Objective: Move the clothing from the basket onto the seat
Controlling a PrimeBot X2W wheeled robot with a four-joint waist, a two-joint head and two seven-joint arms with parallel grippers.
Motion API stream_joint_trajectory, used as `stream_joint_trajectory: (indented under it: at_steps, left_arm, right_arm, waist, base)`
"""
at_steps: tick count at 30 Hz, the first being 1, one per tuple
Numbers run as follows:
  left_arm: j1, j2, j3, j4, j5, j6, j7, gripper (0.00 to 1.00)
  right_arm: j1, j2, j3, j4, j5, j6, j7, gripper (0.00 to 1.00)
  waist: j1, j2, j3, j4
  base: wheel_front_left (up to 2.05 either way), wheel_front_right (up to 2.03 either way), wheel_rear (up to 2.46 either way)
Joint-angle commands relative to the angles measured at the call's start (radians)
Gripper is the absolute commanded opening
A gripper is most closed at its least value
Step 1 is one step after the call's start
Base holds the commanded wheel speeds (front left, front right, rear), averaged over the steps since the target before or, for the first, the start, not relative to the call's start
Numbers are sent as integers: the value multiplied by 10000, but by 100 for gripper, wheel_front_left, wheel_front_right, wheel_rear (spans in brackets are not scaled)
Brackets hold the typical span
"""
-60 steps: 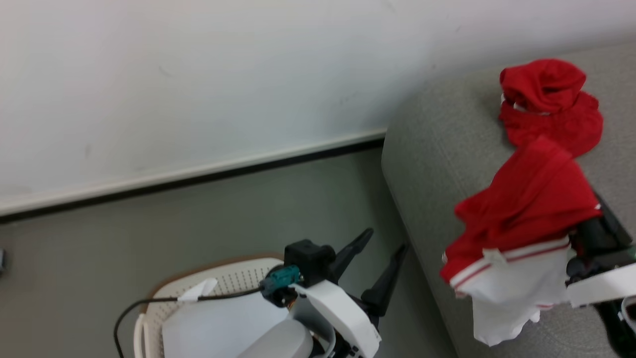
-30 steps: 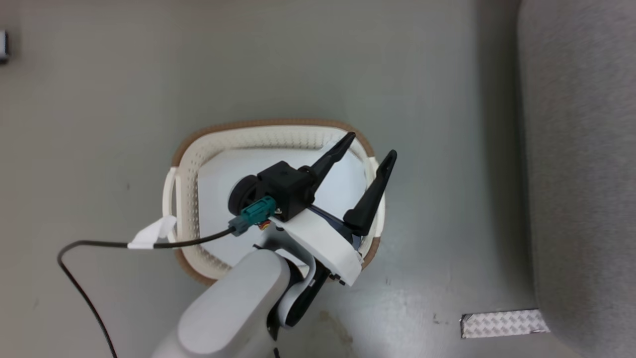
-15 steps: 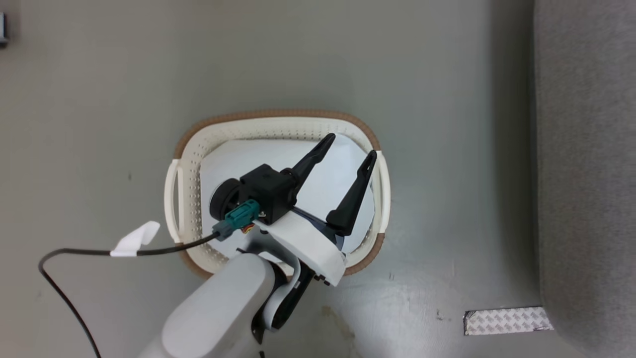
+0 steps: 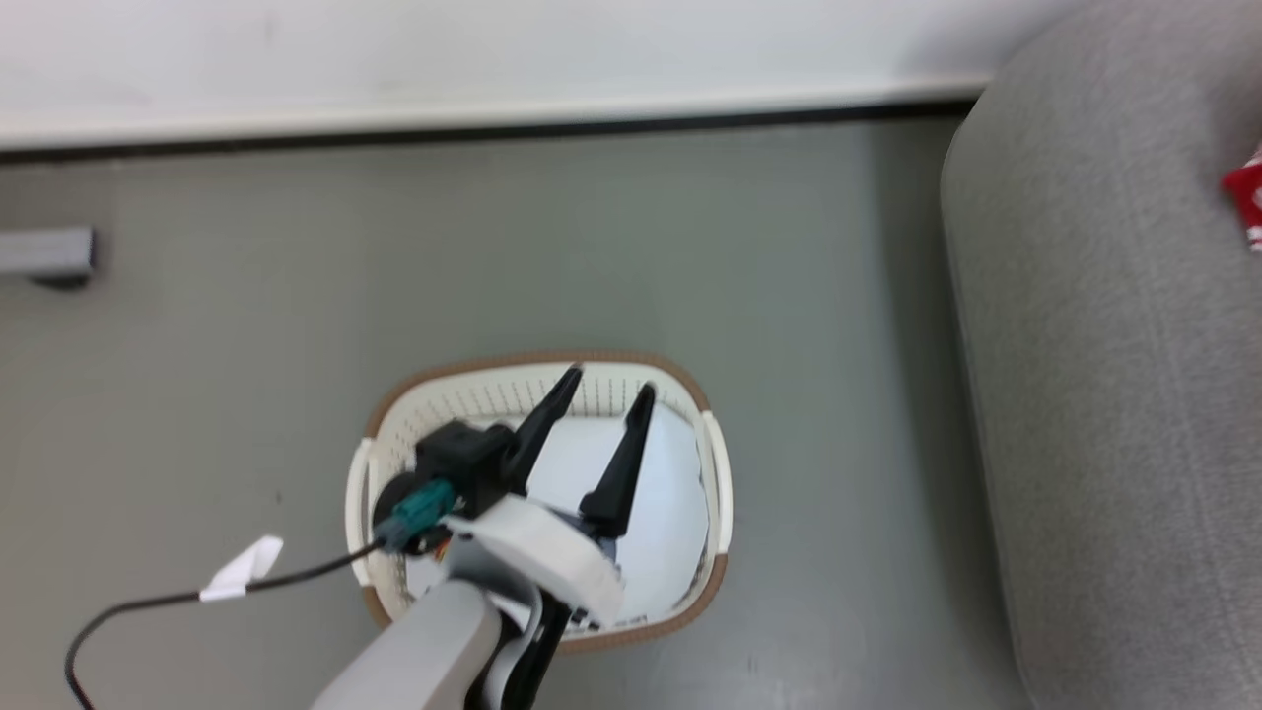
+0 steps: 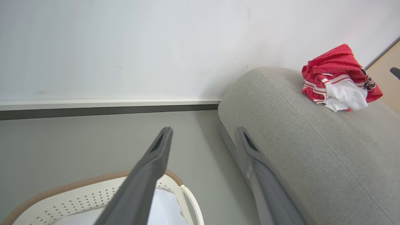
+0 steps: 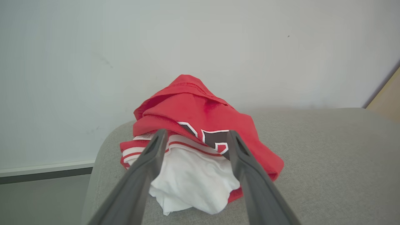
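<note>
- The right end effector (image 6: 197, 132) is wide open and grips nothing. Its two fingers stand apart in front of the clothing (image 6: 193, 103), which lies loose on the seat (image 6: 328, 156).
- The clothing lies straight ahead of that end effector, just past the fingertips and centred between them. The right arm is by far the nearer one.
- The heap sits near the seat's wall-side edge, close to the rounded end that drops to the floor (image 4: 493, 247).
- It is a crumpled mound with no strong long axis; if anything, it spreads wider across the fingers' line than along it.
- Its white panel faces the right end effector and the seat's front, and the red fold peaks towards the wall.
- The left end effector (image 4: 608, 383) is fully open too and empty. It hangs over the basket (image 4: 473, 399) on the floor, well apart from the clothing (image 5: 337, 62).
- In the head view only the pale lining (image 4: 670, 513) shows inside the basket, though the left arm hides part of it.
- Judging from this, the transfer looks done, and the right arm needs only to back straight away without snagging the fabric.
</note>
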Motion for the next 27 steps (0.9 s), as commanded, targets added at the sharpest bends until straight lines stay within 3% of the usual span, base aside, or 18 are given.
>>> stream_joint_trajectory:
  at_steps: [1,6,16,23,27]
  left_arm:
    - [458,68,142,176,-196,79,-181,100]
    - [1430,220,432,596,-99,249,-366,100]
    - [3528,308,2300,337,477,347,-408,100]
    - [4786,264,3804,367,1212,-214,-409,100]
    - [5121,91,4429,388,1505,-561,-411,100]
  right_arm:
    - [766,92,-188,-479,-184,-23,-30,100]
    - [2573,547,-715,-1858,-823,-23,-32,100]
    - [5782,2663,-1322,-4299,-2294,-23,-33,100]
    - [7256,4223,-873,-5316,-2774,-23,-34,100]
    - [7662,4605,-915,-5515,-2945,-23,-32,100]
  waist:
    - [1,0,-1136,-39]
    - [1,0,-2241,194]
    - [1,0,-3909,951]
    - [1,0,-4497,1134]
    - [1,0,-4636,1203]
  base:
    - [0,0,0]
    - [0,0,0]
    - [0,0,0]
    - [0,0,0]
    - [0,0,0]
